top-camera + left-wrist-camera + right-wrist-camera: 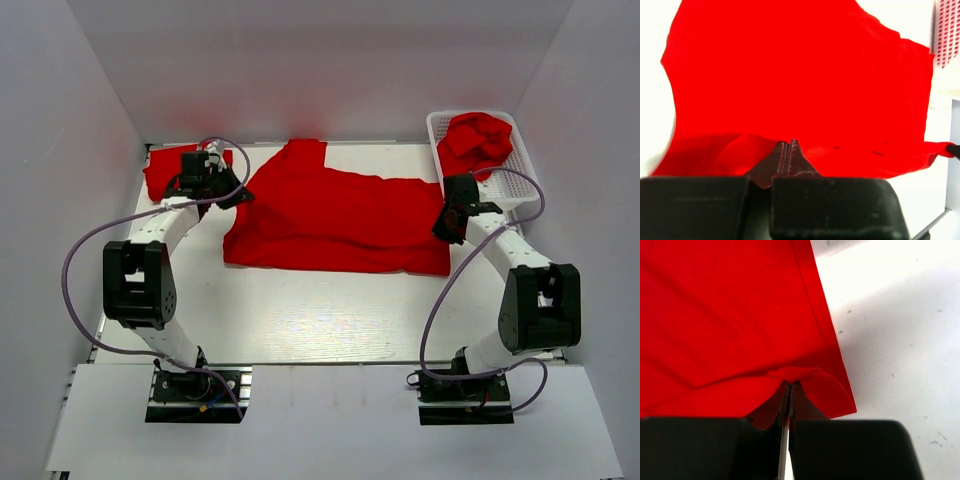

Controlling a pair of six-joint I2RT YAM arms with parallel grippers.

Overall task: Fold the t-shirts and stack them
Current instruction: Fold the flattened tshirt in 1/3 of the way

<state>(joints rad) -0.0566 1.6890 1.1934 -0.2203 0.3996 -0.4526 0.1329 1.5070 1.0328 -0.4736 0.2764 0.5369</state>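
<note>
**Position.** One spread t-shirt lies flat across the middle of the worktop. Its long side runs left to right in the top view, and one sleeve projects toward the upper edge. The left gripper sits at the garment's left edge and the right gripper at its right edge, so the cloth is held at opposite ends.

**Left wrist view.** The left gripper has its fingers pressed together on a raised lip of the spread t-shirt. No gap shows between them.

**Right wrist view.** The right gripper is likewise closed tight on a small puckered fold at the hemmed edge of the spread t-shirt, close to a corner. Bare worktop lies to the right.

**Assessment.** Paired holds at the two ends suit lifting one edge and carrying it over evenly, with the cloth taut so the crease lands straight. Whether the garment is already doubled once cannot be told.

**Other items.**
- A second t-shirt, bunched or roughly folded, rests at the upper left of the worktop beside the left arm.
- A third t-shirt is crumpled inside the white mesh basket at the upper right, evidently waiting to be folded.

Progress is judged early to middle.
</note>
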